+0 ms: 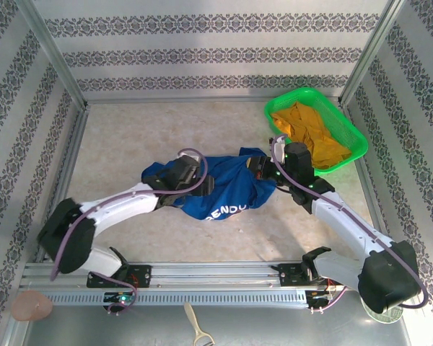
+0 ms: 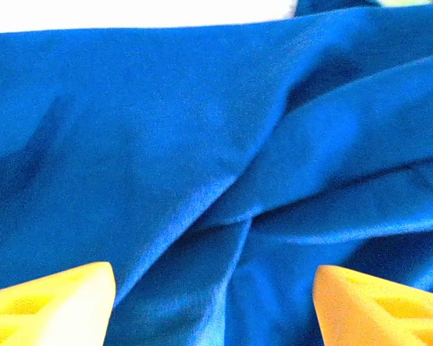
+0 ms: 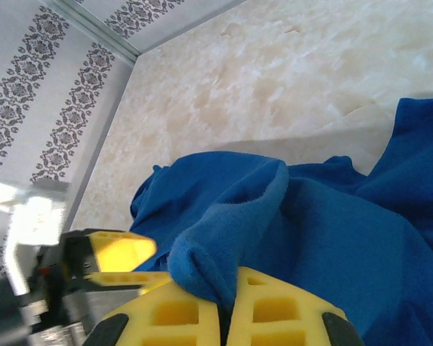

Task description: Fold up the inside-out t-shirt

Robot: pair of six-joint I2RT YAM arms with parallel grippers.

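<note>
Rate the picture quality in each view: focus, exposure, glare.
Top external: evenly lit and sharp, no glare on the t-shirt. Left wrist: too close to the cloth, so folds look soft and the left gripper's fingers blur; the strip along the top is blown out. Right wrist: the fold pinched in the right gripper is crisp, but a patch at the left edge is overexposed.

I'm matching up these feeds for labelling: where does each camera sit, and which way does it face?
Top external: above and behind the bases, looking down at the table; both arms show, left tool and right tool at the blue t-shirt.
Left wrist: close over the shirt's folds; its yellow fingers stand apart.
Right wrist: low, facing across the table toward a wall corner; its fingers pinch a shirt fold.
All three share the t-shirt.
</note>
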